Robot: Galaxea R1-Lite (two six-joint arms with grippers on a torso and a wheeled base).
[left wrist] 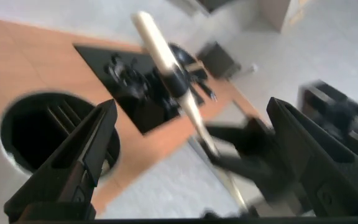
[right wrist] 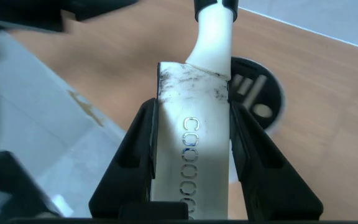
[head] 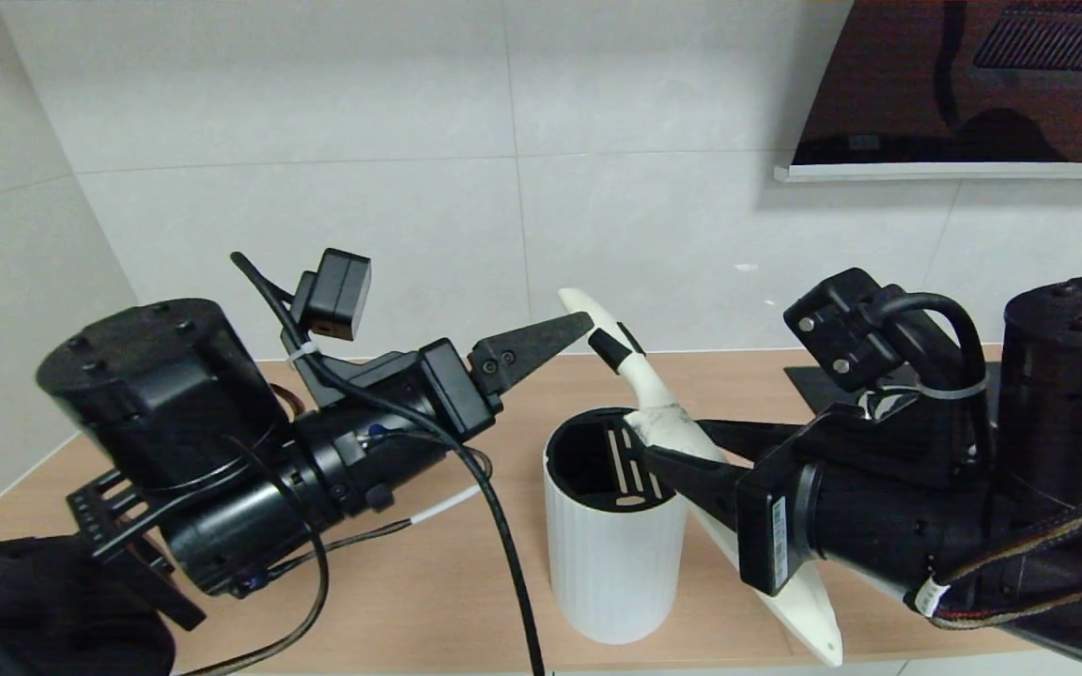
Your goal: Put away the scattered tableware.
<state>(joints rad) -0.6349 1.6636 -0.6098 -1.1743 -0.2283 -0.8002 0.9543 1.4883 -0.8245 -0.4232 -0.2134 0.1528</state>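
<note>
A white knife (head: 646, 392) with a black band on its handle hangs tilted over the white ribbed utensil holder (head: 609, 554). Its handle points up and to the left, and its blade runs down past the holder's right side. My right gripper (head: 668, 453) is shut on the blade (right wrist: 194, 149), just above the holder's slotted opening (right wrist: 261, 93). My left gripper (head: 560, 334) is held above and left of the holder, open, with a fingertip close to the handle's end. In the left wrist view the fingers (left wrist: 98, 134) stand wide apart, with the knife handle (left wrist: 165, 55) beyond them and the holder (left wrist: 8, 118) below.
The holder stands on a wooden counter (head: 409, 582) against a tiled wall. A black cooktop (left wrist: 129, 93) is set into the counter to the right, behind my right arm. A dark range hood (head: 973, 84) hangs at the upper right.
</note>
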